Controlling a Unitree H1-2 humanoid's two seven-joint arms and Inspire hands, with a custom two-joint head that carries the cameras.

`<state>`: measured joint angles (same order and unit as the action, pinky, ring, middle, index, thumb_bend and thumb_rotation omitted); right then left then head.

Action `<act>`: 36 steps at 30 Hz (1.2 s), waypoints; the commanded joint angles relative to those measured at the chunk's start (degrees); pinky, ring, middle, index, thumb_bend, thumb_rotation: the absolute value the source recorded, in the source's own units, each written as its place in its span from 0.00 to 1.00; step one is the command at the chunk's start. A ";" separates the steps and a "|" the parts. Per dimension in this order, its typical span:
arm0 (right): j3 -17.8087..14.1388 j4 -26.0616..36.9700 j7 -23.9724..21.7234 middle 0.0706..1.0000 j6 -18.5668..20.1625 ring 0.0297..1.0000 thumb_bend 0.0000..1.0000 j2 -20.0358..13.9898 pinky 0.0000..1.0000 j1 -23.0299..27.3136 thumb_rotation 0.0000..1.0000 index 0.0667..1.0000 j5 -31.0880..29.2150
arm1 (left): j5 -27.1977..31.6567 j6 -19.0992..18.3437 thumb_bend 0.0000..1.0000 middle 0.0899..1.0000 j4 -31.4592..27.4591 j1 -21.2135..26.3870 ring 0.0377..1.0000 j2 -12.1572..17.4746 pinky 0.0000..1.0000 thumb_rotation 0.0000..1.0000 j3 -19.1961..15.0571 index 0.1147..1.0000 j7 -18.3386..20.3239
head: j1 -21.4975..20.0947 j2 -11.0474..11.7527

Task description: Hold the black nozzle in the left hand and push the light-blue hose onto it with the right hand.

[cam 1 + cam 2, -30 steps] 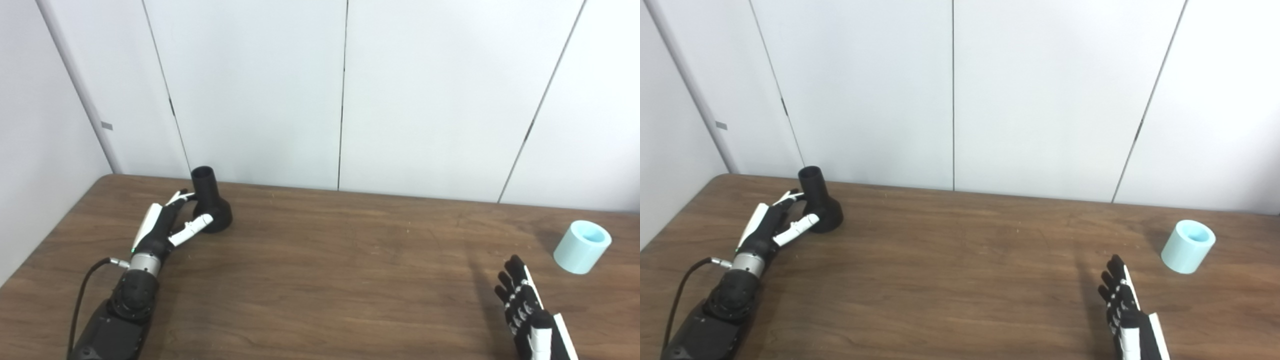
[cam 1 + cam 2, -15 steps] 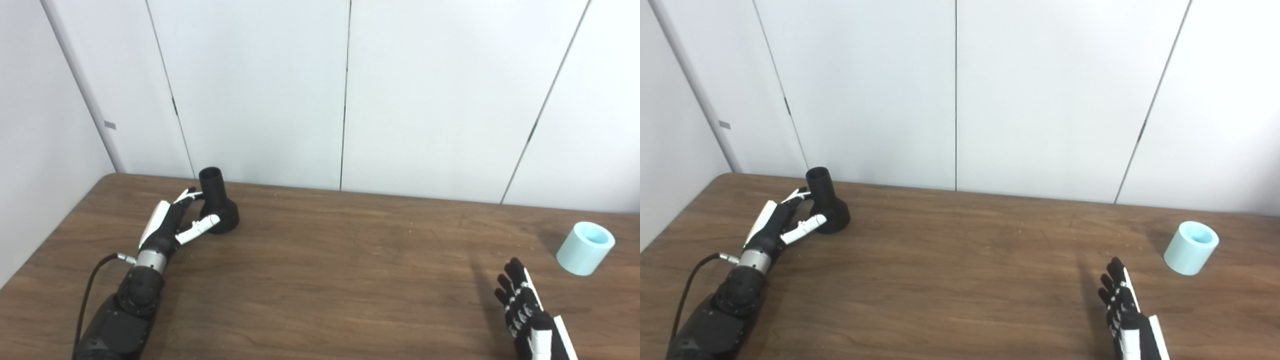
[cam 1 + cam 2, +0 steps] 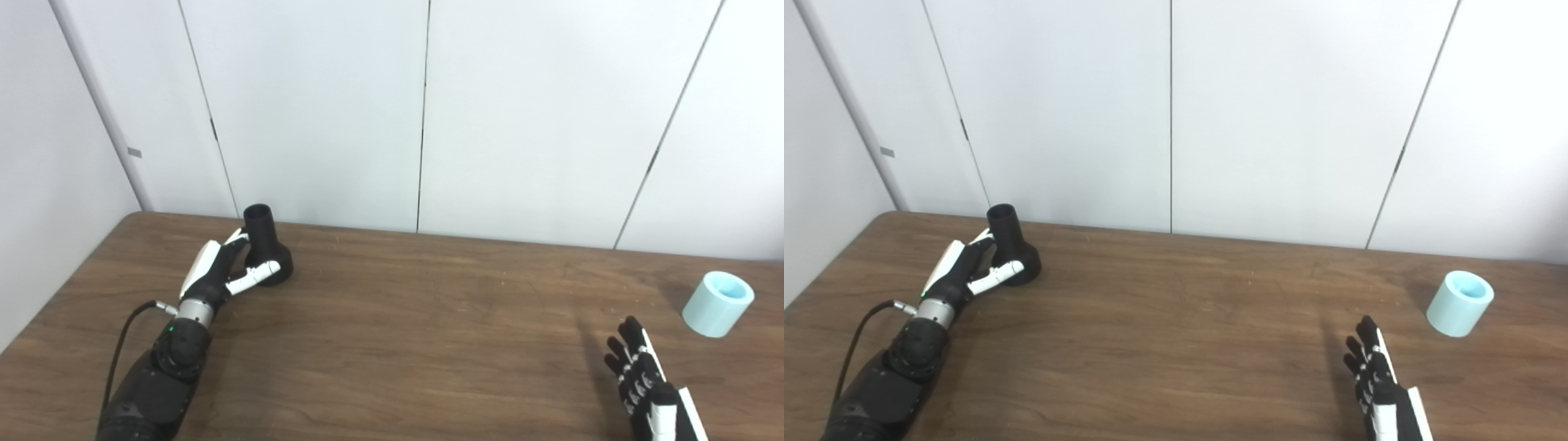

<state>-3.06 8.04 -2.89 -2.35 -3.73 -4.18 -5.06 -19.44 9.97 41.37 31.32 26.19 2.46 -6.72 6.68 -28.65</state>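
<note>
The black nozzle (image 3: 265,246) stands upright on its wide base at the far left of the wooden table (image 3: 416,318), narrow neck up. My left hand (image 3: 222,274) is open right beside it, thumb in front of the base and fingers next to the neck, not closed on it. The light-blue hose piece (image 3: 717,304), a short open cylinder, stands at the far right of the table. My right hand (image 3: 643,383) is open and empty near the front right edge, well short of the hose. Both objects also show in the right eye view: nozzle (image 3: 1010,246), hose (image 3: 1459,303).
White wall panels (image 3: 422,116) run along the table's back edge. A cable (image 3: 125,331) trails from my left wrist. The table's left edge lies close to my left arm.
My left hand has moved forward and right, closer against the nozzle, thumb now across the front of its base. The camera shifted slightly at first. My right hand and the hose have stayed put.
</note>
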 commanded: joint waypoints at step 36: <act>1.49 2.82 0.43 1.00 4.13 0.94 0.72 1.38 0.93 -3.53 1.00 1.00 0.98 | -2.63 -0.63 0.36 0.70 -9.35 -7.97 0.81 -7.78 0.94 0.49 11.33 0.33 3.73 | -2.49 -3.67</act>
<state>-1.97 10.88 -2.55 1.31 -2.98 -6.29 -4.18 -21.92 9.99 31.49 26.81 19.80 11.70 -6.09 4.13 -32.25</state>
